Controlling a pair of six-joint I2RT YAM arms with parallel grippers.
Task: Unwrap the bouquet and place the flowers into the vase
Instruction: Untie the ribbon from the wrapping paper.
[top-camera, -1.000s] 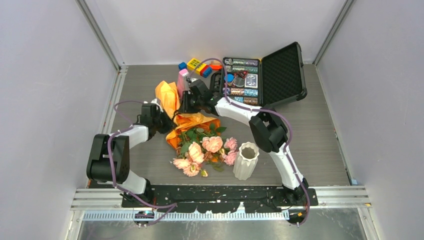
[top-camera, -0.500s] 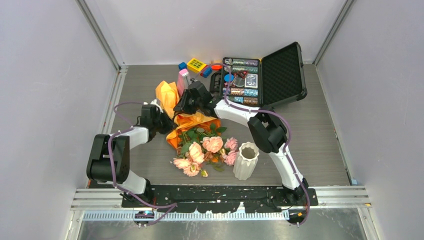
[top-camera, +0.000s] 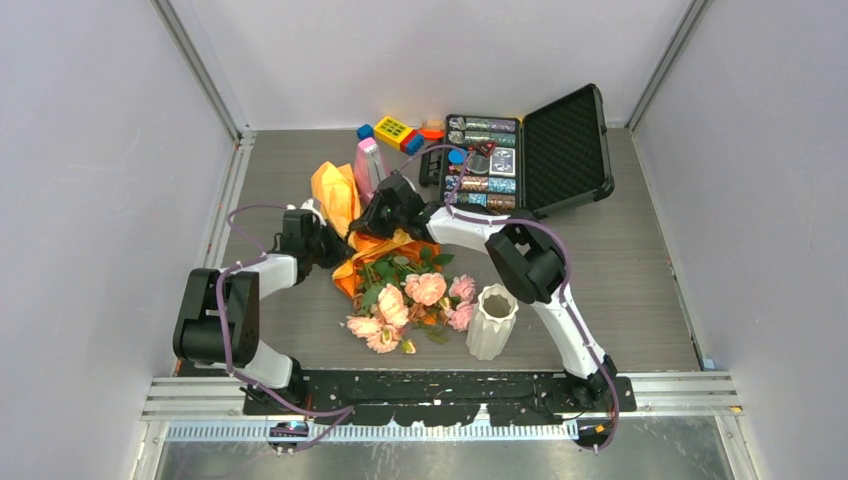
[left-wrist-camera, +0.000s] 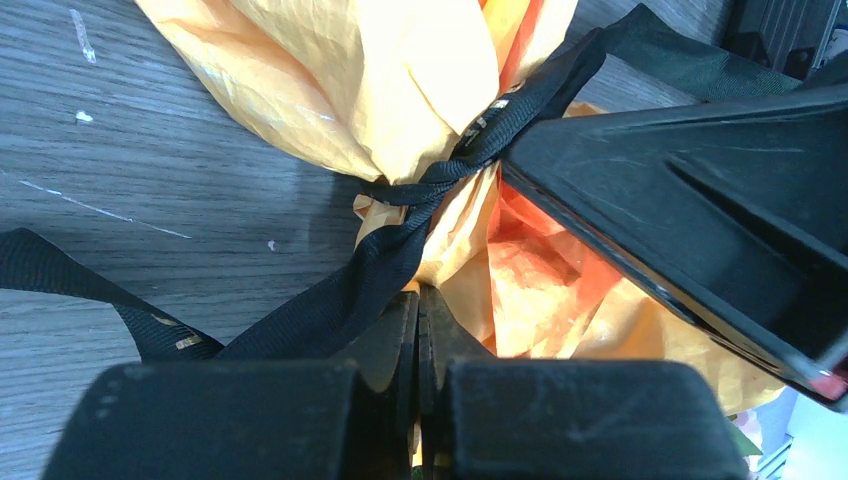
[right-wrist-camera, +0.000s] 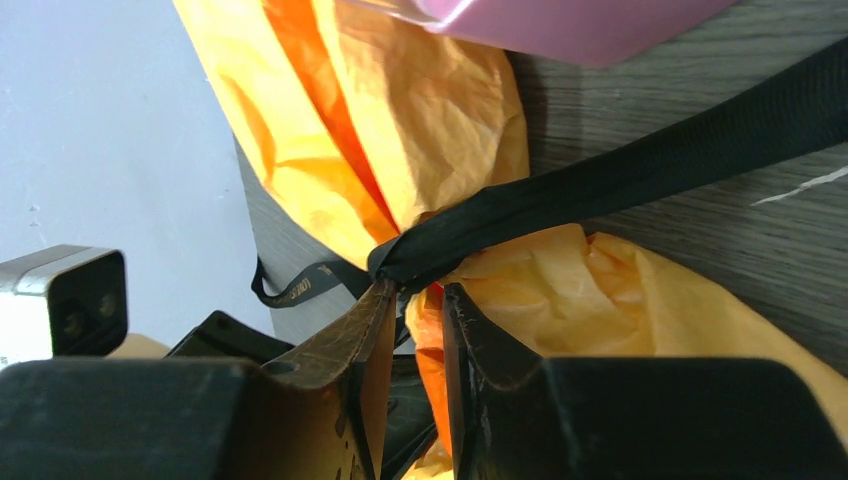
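Bouquet (top-camera: 395, 270): tied, lying between pink block (top-camera: 367, 165) and vase (top-camera: 492, 322). Left gripper (left-wrist-camera: 417, 300) closed at ribbon (left-wrist-camera: 400, 250); right gripper (right-wrist-camera: 418, 295) narrowly parted, paper (right-wrist-camera: 440, 110) between fingers (right-wrist-camera: 345, 350).

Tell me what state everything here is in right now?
bouquet, lying down, wrapped in paper
black ribbon, knotted round the paper
vase, upright, empty
black case, lid open
left gripper, shut beside the ribbon
right gripper, jaws slightly apart at the knot
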